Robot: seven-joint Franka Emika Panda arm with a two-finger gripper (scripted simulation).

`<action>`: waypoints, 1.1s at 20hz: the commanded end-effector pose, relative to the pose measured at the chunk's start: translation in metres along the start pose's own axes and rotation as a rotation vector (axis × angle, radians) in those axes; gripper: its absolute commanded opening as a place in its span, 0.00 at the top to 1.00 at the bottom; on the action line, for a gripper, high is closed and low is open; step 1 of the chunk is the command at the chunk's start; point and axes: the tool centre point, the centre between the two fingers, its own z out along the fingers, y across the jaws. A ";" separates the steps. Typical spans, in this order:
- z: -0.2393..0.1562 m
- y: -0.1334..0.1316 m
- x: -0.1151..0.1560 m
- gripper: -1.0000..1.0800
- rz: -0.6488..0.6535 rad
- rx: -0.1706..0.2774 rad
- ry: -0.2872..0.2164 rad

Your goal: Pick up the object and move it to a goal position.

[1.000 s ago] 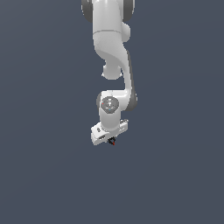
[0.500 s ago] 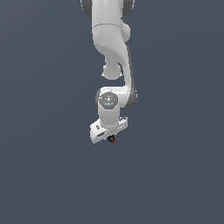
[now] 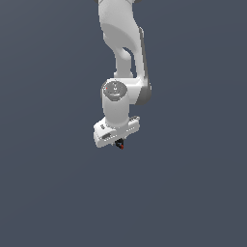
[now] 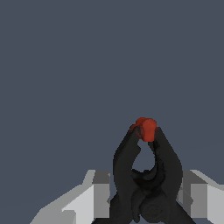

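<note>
The white arm (image 3: 120,58) is reaching down over the plain grey surface (image 3: 48,193), and its gripper (image 3: 119,143) is hanging at the lower end with its broad white body facing me. The object (image 4: 146,175) is sitting right between the gripper's fingers (image 4: 98,192), which are pressing in close on both sides of it, so I am judging it gripped rather than merely framed. Its long axis is running straight out from the gripper, away from the palm, with two black prongs meeting at the red tip (image 4: 145,128) at the far end. No goal marker is showing, so I cannot tell which way the carry is heading.
</note>
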 end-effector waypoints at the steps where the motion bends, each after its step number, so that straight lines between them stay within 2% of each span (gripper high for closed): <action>1: -0.026 0.002 -0.007 1.00 0.000 -0.001 0.001; 22: -0.270 0.019 -0.068 1.00 -0.001 0.001 0.002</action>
